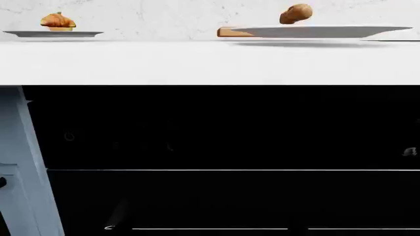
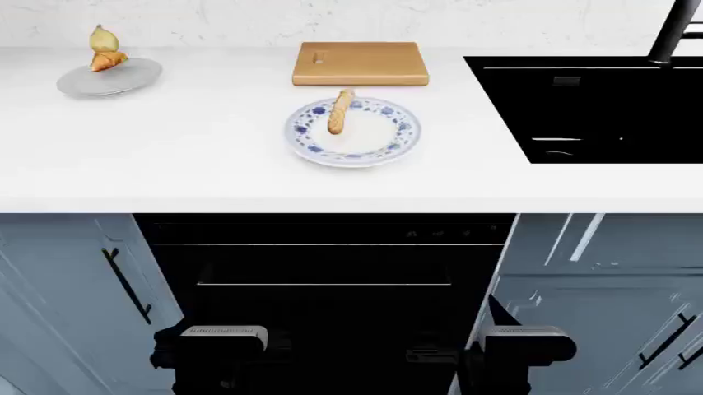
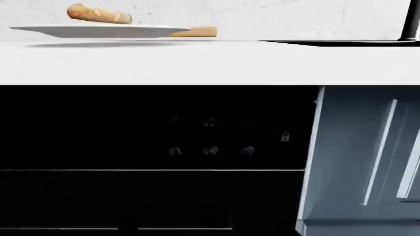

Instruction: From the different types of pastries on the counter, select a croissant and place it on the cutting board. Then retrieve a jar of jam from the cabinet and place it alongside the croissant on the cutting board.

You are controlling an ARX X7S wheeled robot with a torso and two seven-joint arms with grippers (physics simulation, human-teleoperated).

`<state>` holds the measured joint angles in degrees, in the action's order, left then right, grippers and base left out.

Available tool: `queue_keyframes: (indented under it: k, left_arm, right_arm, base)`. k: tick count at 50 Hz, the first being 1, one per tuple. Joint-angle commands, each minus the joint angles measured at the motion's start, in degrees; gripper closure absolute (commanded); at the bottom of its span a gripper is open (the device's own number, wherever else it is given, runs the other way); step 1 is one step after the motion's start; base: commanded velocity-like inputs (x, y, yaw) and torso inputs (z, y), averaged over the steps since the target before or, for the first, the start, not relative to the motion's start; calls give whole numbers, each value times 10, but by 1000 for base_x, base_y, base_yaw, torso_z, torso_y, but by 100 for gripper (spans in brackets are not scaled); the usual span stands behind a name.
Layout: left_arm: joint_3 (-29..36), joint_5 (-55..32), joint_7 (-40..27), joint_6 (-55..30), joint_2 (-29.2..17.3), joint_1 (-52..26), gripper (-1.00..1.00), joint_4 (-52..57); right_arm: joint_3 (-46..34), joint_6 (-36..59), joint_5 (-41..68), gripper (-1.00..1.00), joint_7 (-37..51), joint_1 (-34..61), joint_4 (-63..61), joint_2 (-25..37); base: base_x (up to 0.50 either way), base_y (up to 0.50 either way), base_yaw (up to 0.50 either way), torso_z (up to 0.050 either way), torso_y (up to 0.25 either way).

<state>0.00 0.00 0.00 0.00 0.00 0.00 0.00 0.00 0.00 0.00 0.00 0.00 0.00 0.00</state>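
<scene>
The croissant [image 2: 108,61] lies on a grey round plate [image 2: 132,81] at the counter's [image 2: 197,156] far left, with a pale pear [image 2: 102,37] standing behind it. In the left wrist view the croissant [image 1: 58,20] shows far off on that plate [image 1: 52,34]. The cutting board [image 2: 360,63] lies bare by the back wall. Both arms hang low before the black oven: left gripper [image 2: 220,352], right gripper [image 2: 525,352]. Their fingers are lost against the dark. The jar of jam is out of view.
A blue-patterned plate [image 2: 354,132] holding the baguette [image 2: 341,111] sits just in front of the cutting board. The black sink [image 2: 593,107] is set in at the right, with its tap [image 2: 670,33]. Grey-blue cabinet doors [image 2: 77,288] flank the oven [image 2: 329,280].
</scene>
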Motion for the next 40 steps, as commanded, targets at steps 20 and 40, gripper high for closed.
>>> queue_keyframes:
  k: [20, 40]
  left_arm:
    - [36, -2, -31, -332, -52, -104, -100, 328]
    - [-29, -62, 10, -686, -88, -318, -100, 515]
  right_arm:
    - [-19, 240, 56, -100, 29, 58, -240, 58]
    - [35, 523, 193, -100, 23, 251, -449, 101]
  base:
    - [0, 0, 0, 0, 0]
    - [157, 289, 0, 0, 0]
